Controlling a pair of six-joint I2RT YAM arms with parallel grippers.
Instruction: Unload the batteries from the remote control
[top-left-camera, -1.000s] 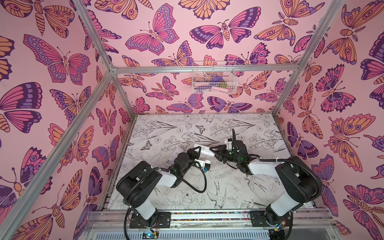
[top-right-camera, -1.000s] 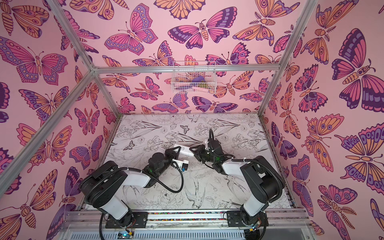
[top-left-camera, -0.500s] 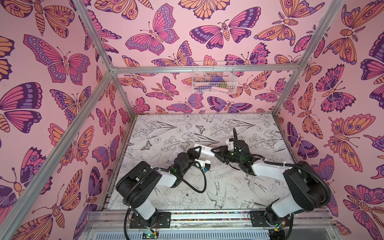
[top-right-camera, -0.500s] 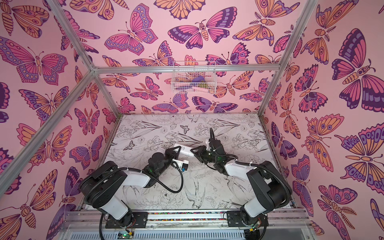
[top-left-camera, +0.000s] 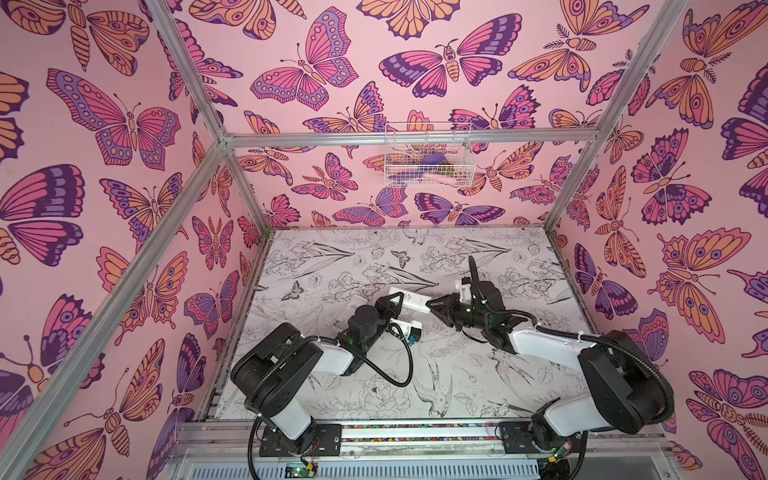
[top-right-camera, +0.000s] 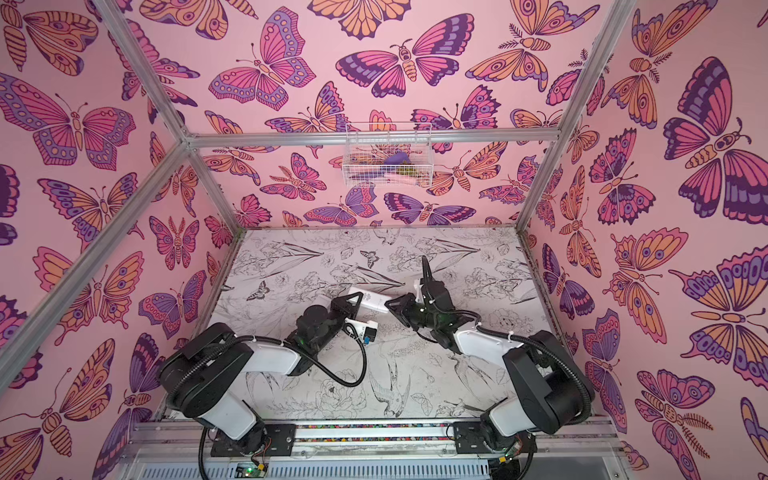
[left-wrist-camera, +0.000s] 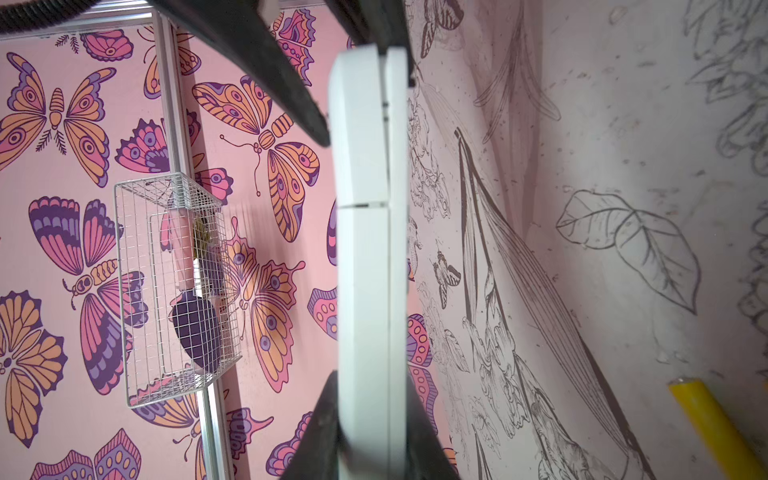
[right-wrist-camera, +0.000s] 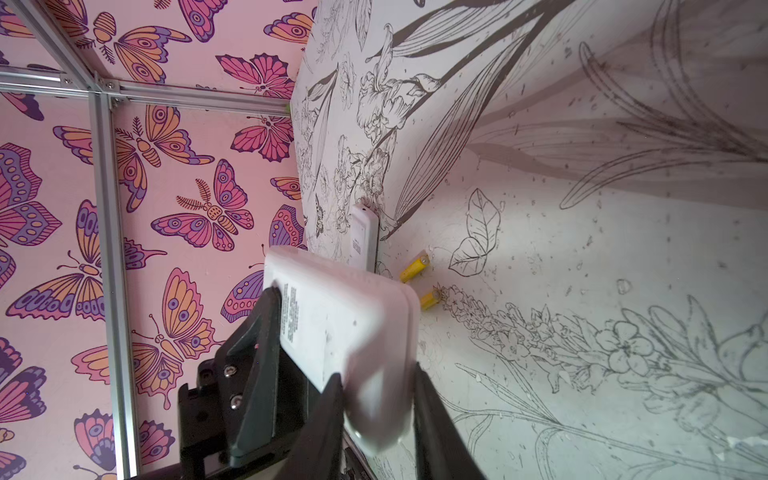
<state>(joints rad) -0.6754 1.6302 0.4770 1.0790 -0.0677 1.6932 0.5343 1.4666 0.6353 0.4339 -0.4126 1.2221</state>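
Note:
The white remote control (top-left-camera: 409, 300) (top-right-camera: 371, 301) hangs above the middle of the table, held between both arms. My left gripper (left-wrist-camera: 371, 386) is shut on one end of it (left-wrist-camera: 370, 270). My right gripper (right-wrist-camera: 378, 374) grips the other end (right-wrist-camera: 340, 324), a finger pressed on each side. Its black fingers (left-wrist-camera: 270, 66) also show in the left wrist view. Two yellow batteries (right-wrist-camera: 414, 269) (right-wrist-camera: 430, 299) lie on the table beyond the remote. One yellow battery (left-wrist-camera: 715, 428) shows in the left wrist view. In both top views I see no batteries.
A narrow white cover (right-wrist-camera: 364, 239) lies flat on the table just past the two yellow batteries. A white wire basket (top-left-camera: 428, 156) (top-right-camera: 388, 156) (left-wrist-camera: 174, 286) with a few items hangs on the back wall. Pink butterfly walls and aluminium posts enclose the table.
The right arm's elbow has swung out to the right and lower. Its gripper has stayed at the remote's end and narrowed on it. The left arm has not moved.

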